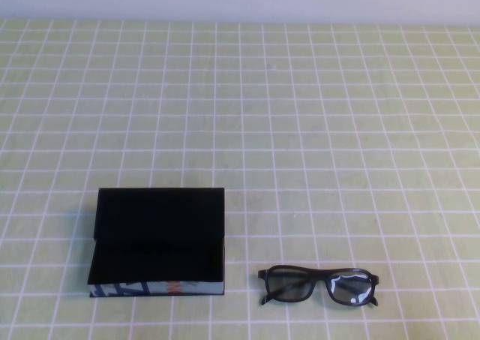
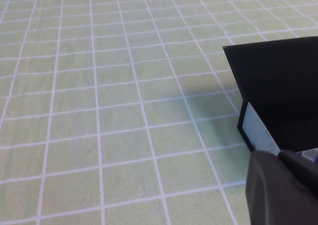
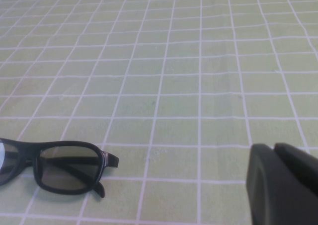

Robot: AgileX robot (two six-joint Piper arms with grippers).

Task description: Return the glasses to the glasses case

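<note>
Nearby, open glasses case (image 1: 157,242) left of glasses (image 1: 319,286), apart; left gripper (image 2: 283,185), right gripper (image 3: 283,183) low, both shut, empty

Neither arm visible from the high view. Left gripper (image 2: 283,187) seen only from its own wrist camera as a dark blurred finger edge at the frame's corner, low over the tablecloth. Right gripper (image 3: 283,183) likewise a dark blurred edge in its wrist camera, hanging low. Fingers fully shut for both.
</note>
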